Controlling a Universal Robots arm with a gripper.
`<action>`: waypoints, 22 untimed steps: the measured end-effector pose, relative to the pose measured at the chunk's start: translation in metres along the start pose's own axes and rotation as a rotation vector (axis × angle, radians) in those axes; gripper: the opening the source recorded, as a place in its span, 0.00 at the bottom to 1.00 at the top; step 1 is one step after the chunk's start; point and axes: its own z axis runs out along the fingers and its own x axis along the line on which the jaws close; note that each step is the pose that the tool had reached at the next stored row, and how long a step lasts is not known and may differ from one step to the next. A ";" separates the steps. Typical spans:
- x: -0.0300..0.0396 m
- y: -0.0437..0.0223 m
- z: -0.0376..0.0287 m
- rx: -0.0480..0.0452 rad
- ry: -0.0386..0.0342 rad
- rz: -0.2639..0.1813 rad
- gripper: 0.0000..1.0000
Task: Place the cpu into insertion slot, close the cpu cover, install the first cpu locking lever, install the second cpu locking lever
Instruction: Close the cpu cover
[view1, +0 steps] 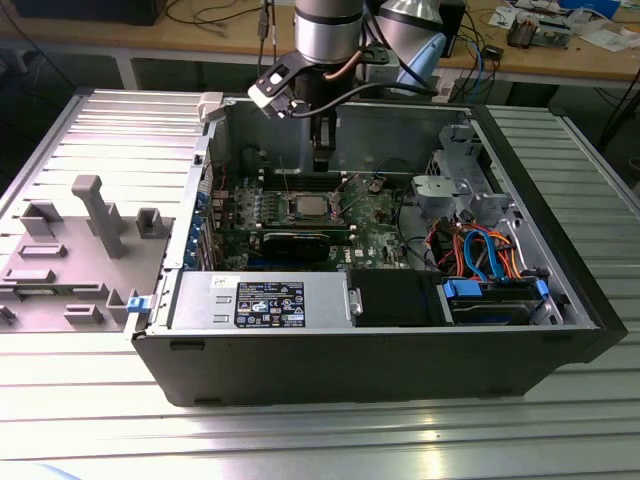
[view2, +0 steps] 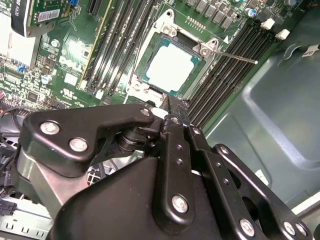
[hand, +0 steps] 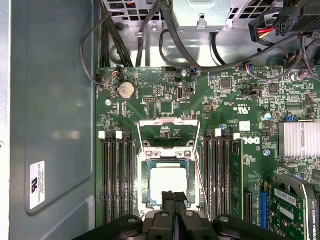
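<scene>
The pincer (hand: 173, 196), fingers shut and empty, hovers at the near edge of the insertion slot (hand: 145, 186), where the cpu (hand: 167, 182) lies seated: probably light, rigid and fragile, best taken by its edges. Beyond the slot the thin, stiff cpu cover (hand: 168, 122) stands open. The white label (hand: 37, 184) off to the slot's side cannot be read.

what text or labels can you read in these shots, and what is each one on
On the power supply label: dense print and symbols, too small to read.
On the white sticker on the case wall: a mark and lines, too small to read.
On the motherboard: white lettering, too small to quote.
On the card sticker: tiny print, unreadable.
Nothing can be quoted.
</scene>
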 end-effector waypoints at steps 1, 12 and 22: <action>0.0000 0.0006 0.0000 0.0001 -0.0001 0.000 0.11; 0.0000 0.0042 0.0001 0.0000 0.0000 0.000 0.11; 0.0001 0.0075 0.0002 0.0000 0.0000 0.000 0.11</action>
